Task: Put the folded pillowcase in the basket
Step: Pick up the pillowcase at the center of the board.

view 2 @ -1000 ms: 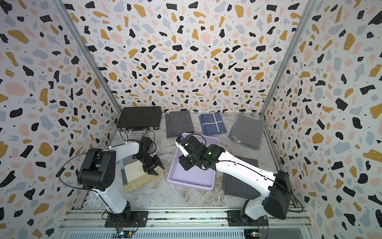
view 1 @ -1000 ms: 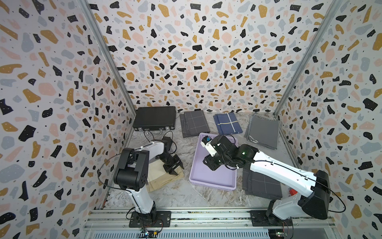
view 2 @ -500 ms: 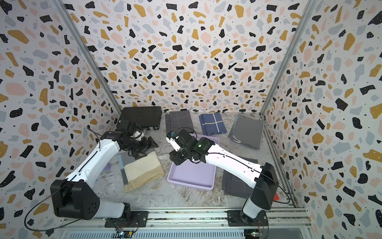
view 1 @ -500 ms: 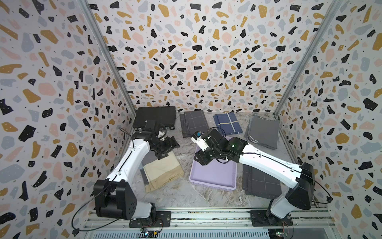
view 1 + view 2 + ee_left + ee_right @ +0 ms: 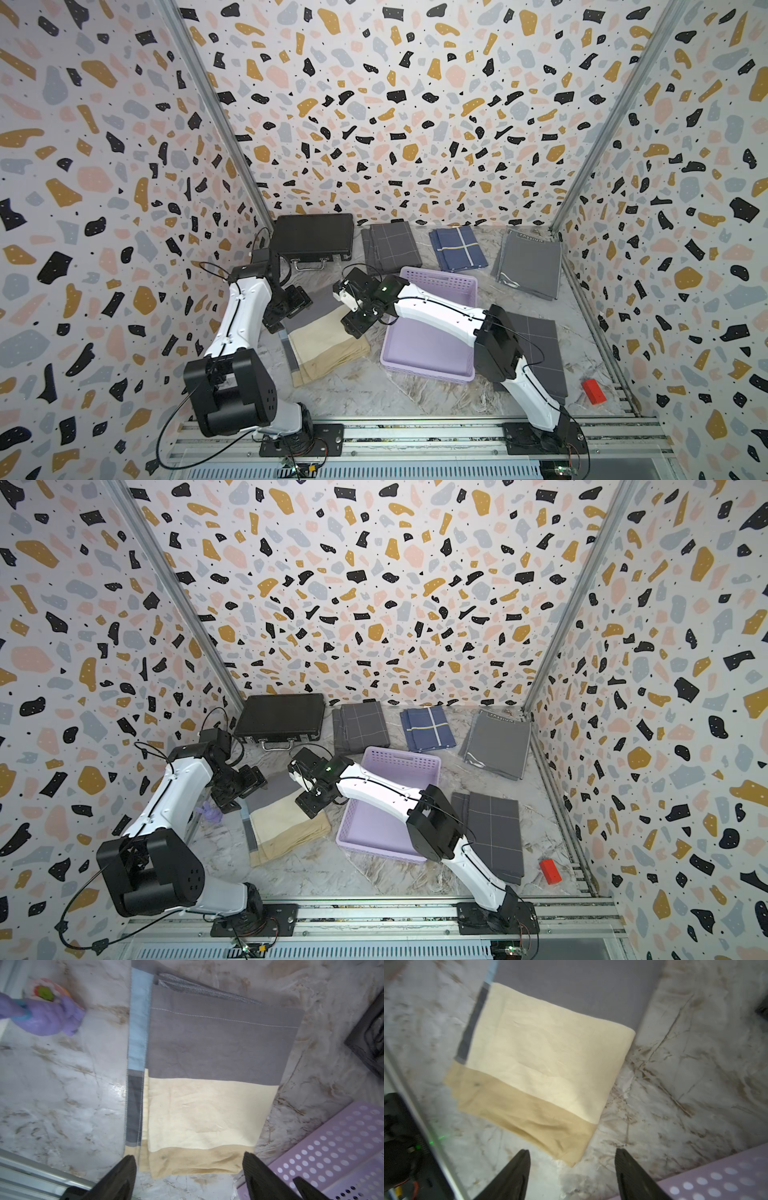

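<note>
Our left gripper [image 5: 188, 1155] and right gripper [image 5: 572, 1150] both hang spread wide and empty over the folded grey, cream and tan cloth pillowcase [image 5: 328, 345], flat on the marble tabletop [image 5: 415, 399] beside the shallow lavender perforated plastic basket [image 5: 419, 353]. If we pinch only the top layer, it may unfold.

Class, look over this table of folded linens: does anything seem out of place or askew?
Two strays stand out among the cloths: a small purple toy beside the beige-and-grey folded pillowcase, and a red block by the right wall. The pillowcase's fold is uneven, a blue-and-grey strip sticking out along one edge.
</note>
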You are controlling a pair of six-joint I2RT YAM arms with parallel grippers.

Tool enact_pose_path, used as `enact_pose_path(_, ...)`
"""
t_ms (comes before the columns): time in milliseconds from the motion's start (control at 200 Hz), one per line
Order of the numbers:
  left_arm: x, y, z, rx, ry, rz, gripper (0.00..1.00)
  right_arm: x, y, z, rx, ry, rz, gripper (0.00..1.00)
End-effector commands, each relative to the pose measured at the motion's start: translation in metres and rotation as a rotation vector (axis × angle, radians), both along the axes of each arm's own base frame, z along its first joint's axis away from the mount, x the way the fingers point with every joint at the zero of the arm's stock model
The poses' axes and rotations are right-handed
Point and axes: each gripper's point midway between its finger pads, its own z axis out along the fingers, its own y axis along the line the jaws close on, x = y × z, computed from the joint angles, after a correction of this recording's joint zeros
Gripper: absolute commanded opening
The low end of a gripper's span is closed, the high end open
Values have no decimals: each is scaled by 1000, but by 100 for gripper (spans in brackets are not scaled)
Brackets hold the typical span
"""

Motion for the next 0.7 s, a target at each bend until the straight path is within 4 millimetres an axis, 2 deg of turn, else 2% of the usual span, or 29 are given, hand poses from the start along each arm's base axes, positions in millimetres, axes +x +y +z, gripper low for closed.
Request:
enact_pose_path(0, -7, 25, 4, 124, 27, 32, 84, 7, -12, -5, -76, -12, -34, 71)
enact_pose_path(100, -7, 30, -2, 124, 42, 50, 85, 5, -15, -29, -115, 27, -59, 71)
enact_pose_path(190, -8, 35, -9, 139, 72, 68, 84, 0, -20, -41, -132, 53, -72, 72)
enact_pose_path(425, -3, 33, -26, 98, 106, 71, 84, -28, -15, -45, -58, 195, -36, 68)
enact_pose_path(516, -2, 32, -26, 90, 105, 70, 84, -34, -13, -45, -42, 232, -32, 62)
enact_pose_path(526, -2, 32, -26, 90, 103, 69, 84, -47, -8, -45, -45, 235, -7, 61)
enact_pose_path(541, -2, 32, -27, 89, 104, 69, 84, -50, -7, -45, -45, 238, 0, 60)
enact_pose_path(616, -1, 32, -24, 89, 95, 71, 84, -53, -6, -46, -42, 255, 1, 52)
enact_pose_path(696, 0, 31, -23, 87, 88, 71, 84, -54, -6, -50, -46, 266, -7, 40)
